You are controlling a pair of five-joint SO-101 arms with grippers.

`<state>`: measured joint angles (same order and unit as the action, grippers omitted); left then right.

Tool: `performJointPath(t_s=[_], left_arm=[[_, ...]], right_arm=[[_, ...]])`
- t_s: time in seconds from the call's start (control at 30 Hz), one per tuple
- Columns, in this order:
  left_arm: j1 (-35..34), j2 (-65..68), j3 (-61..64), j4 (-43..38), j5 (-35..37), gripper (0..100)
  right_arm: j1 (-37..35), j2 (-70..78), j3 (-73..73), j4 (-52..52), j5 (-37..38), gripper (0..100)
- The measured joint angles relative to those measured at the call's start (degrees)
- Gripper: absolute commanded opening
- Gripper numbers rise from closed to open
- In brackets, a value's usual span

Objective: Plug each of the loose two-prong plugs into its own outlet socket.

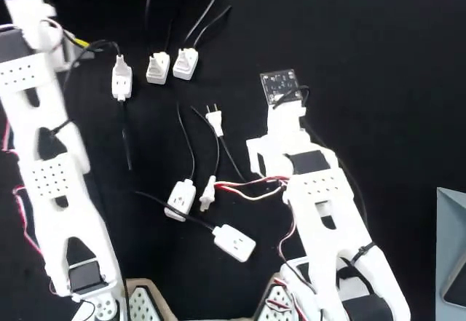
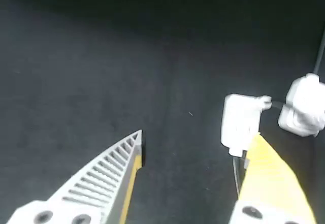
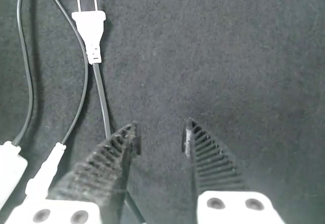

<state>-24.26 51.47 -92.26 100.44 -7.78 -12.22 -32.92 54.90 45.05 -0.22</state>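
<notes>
While left gripper (image 2: 195,137) and right gripper (image 3: 160,132) both gape empty, first plug (image 3: 89,16) ahead of the right gripper and second plug (image 1: 207,193) beside it lie loose, unplugged.

White plug (image 1: 214,119) lying flat, second plug (image 1: 207,193) just beside white socket (image 1: 180,199), unplugged

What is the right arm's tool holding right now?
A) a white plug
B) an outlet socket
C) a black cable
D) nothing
D: the right tool is open with just black cloth between its fingers, and the white two-prong plug lies on the cloth beyond its tips.
</notes>
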Motion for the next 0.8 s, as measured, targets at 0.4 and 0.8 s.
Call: performJointPath(t_s=[0.4,0.8], left_arm=[[-0.88,-22.07,20.22,0.35,0.00,32],[7.56,-53.36,63.56,0.26,0.00,32]], right_arm=[[0.00,0.00,0.00,0.00,0.00,14.5],[0.00,0.00,0.88,0.00,0.00,14.5]])
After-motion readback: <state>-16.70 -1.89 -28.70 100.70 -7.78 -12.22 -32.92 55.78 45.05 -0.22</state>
